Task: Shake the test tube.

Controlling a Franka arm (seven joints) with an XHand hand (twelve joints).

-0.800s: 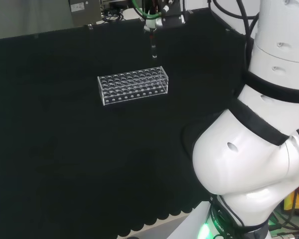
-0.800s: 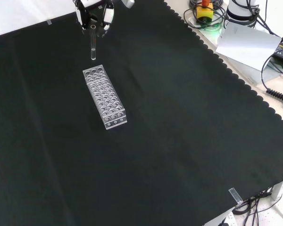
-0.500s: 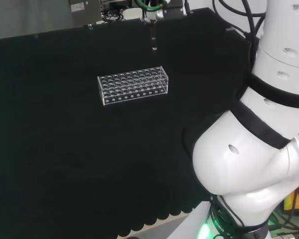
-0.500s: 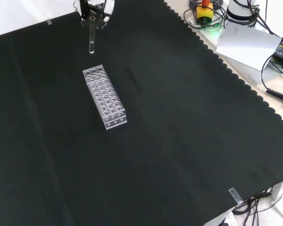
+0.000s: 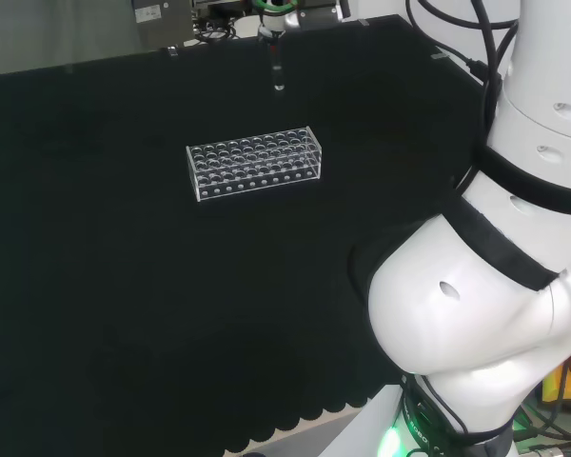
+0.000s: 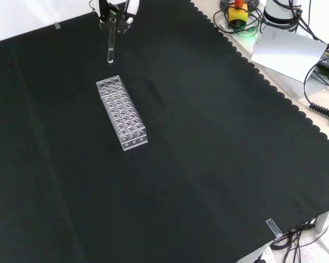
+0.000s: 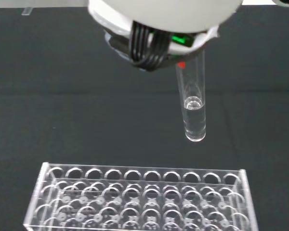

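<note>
Up at the top of the front view, the hand (image 6: 116,7) pinches the tube (image 6: 111,41) by its upper end. Its long axis hangs near upright, bottom clear above the rack (image 6: 121,113), so a shake has free room.

Bench covered in black cloth (image 6: 208,164), scalloped edge along the front view's right side. Clear test tube rack (image 6: 121,113) (image 5: 255,163) (image 7: 139,199) lying directly on cloth, upper left in front view, its wells looking empty. Small clear clip (image 6: 273,228) at cloth's lower right edge.
</note>
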